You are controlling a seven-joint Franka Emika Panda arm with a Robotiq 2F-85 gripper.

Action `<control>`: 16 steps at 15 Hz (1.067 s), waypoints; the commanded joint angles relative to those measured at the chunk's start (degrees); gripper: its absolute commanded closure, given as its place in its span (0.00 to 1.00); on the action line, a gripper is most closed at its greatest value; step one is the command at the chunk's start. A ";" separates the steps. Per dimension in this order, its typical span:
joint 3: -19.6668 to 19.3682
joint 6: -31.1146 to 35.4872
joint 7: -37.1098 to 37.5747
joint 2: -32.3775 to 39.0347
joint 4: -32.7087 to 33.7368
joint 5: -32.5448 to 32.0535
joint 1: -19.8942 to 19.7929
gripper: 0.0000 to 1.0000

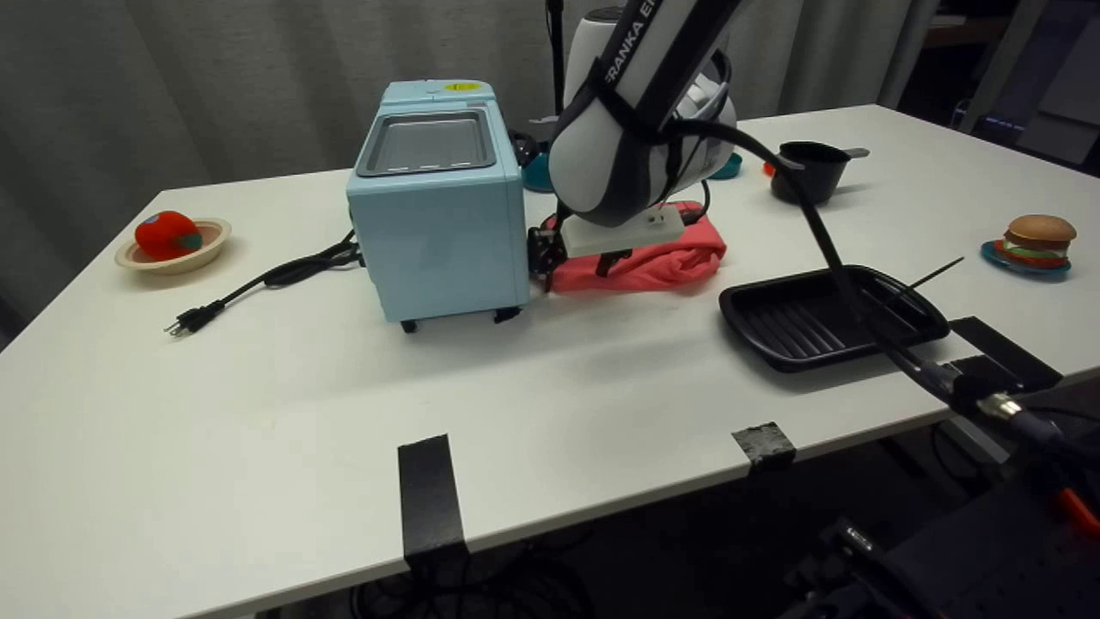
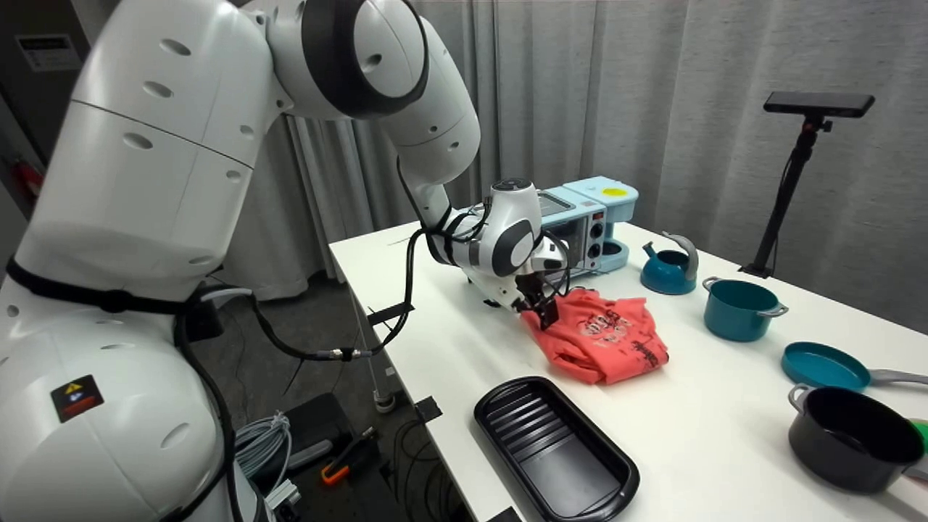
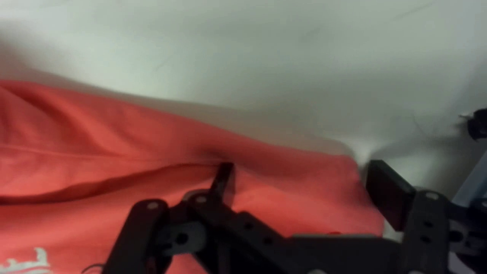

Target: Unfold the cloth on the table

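Wrist view: I have gripper (image 3: 302,179) fingers apart, cloth (image 3: 304,203) showing between; past its edge, bare table (image 3: 266,57) at twelve o'clock, toaster oven (image 3: 477,179) near at three.

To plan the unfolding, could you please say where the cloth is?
The cloth lies right of picture centre in both exterior views, between the toaster oven and the black grill pan.

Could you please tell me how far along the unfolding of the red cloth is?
Done: the gripper is down at the cloth; in the wrist view, its fingers straddle one edge.
In hand: probably lining up a grasp, as the fingers stand apart and no firm grip shows.
Left: gripping and spreading the cloth, which lies bunched in folds on the table.
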 commanded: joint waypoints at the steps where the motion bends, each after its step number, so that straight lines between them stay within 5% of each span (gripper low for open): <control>1: 1.51 -1.58 -4.08 2.06 3.12 3.65 -1.59 0.42; 9: 0.72 -1.28 -5.88 1.23 3.32 4.29 -1.72 1.00; 16: -0.34 -2.72 -10.80 -1.75 2.50 3.84 -5.61 0.97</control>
